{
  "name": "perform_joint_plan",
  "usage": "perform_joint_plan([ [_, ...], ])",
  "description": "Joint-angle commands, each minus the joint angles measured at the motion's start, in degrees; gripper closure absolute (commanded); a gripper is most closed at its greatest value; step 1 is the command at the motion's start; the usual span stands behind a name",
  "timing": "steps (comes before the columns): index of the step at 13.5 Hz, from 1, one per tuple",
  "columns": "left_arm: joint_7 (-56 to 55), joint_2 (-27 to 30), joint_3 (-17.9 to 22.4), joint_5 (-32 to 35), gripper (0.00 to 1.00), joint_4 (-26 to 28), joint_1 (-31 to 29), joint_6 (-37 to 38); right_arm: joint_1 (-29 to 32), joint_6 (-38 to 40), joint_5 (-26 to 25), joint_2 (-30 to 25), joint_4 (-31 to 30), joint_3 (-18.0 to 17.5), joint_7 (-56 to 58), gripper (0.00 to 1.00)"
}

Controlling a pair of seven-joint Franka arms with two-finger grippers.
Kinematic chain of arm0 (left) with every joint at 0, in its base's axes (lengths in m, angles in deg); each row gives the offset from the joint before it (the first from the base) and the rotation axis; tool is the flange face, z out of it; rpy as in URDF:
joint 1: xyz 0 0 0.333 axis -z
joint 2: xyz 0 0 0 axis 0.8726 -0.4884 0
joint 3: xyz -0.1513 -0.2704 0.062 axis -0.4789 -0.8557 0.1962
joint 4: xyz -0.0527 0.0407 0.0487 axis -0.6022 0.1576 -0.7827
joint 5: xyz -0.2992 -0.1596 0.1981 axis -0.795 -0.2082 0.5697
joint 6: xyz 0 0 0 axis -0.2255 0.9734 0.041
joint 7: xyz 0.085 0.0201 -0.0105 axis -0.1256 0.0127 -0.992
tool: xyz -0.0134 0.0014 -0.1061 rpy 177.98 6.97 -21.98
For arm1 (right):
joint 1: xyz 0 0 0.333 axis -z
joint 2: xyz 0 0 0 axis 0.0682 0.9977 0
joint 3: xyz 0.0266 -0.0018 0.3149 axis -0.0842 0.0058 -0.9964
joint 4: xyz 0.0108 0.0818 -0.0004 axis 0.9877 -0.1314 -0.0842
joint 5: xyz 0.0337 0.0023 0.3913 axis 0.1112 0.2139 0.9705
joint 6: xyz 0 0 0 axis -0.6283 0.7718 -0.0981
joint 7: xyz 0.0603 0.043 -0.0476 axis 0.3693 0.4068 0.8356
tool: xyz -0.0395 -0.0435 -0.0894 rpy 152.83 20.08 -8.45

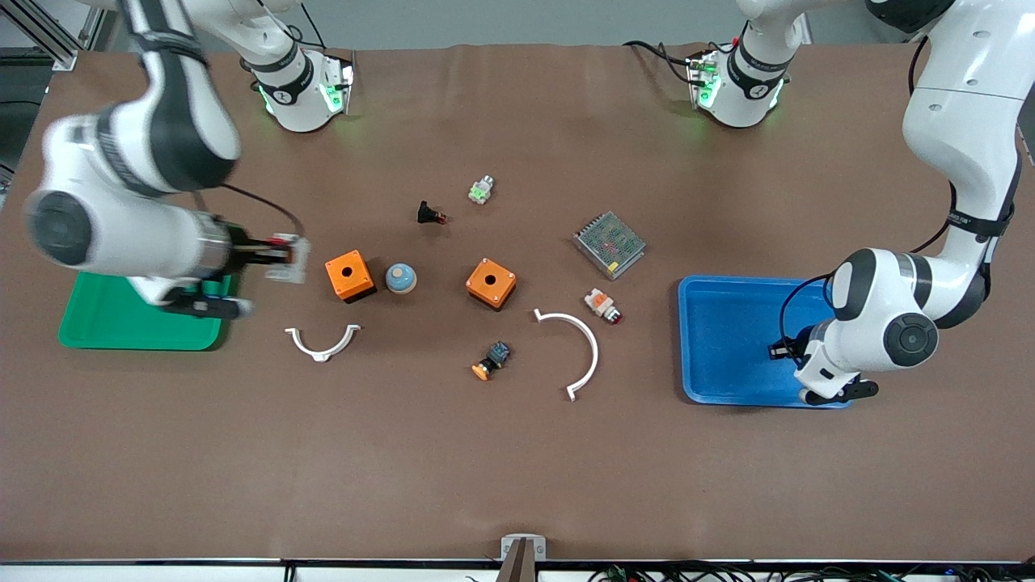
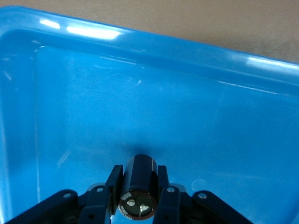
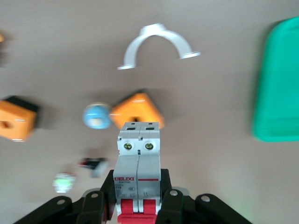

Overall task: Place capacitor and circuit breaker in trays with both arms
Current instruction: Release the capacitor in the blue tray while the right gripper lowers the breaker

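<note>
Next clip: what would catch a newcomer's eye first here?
Both arms are loaded. The left gripper holds the capacitor low inside the blue tray. The right gripper carries the circuit breaker in the air, between the green tray and an orange box.

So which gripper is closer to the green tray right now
Right. The right gripper, shut on the circuit breaker, is beside the green tray; the left gripper holds the capacitor over the blue tray.
</note>
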Motion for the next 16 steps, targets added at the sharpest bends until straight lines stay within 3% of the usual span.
perform_joint_plan([
  [1, 0.3, -0.5, -0.5, -2.0, 0.99, -0.2, -0.1, -1.2, 7.3, 1.4, -5.8, -2.2, -1.0, -1.3, 8.6, 0.84],
  [5, 0.3, -0.5, -0.6, -2.4, 0.93, -0.2, 0.6, -1.5, 19.4, -2.5, -8.2, -0.4, -1.5, -1.3, 23.9, 0.84],
  [6, 0.3, -0.4, -0.6, -2.4, 0.74, -0.2, 0.9, -1.5, 21.3, -4.6, -8.9, 0.2, -2.5, -1.2, 25.8, 0.84],
  [8, 0.4, 0.2, -0.7, -2.4, 0.0, -0.4, 0.7, -1.3, 24.0, -8.9, -9.4, 1.5, -4.8, -1.2, 29.5, 0.84],
  [11, -0.8, 4.8, -2.7, -2.4, 0.0, -1.3, 0.3, -0.7, 27.3, -17.9, -10.6, 3.4, -9.9, -1.3, 31.5, 0.84],
  [16, 0.1, 20.0, -3.4, -2.5, 0.0, -3.7, -0.2, 7.0, 30.4, -32.7, -12.7, 4.7, -17.1, -1.2, 35.3, 0.84],
])
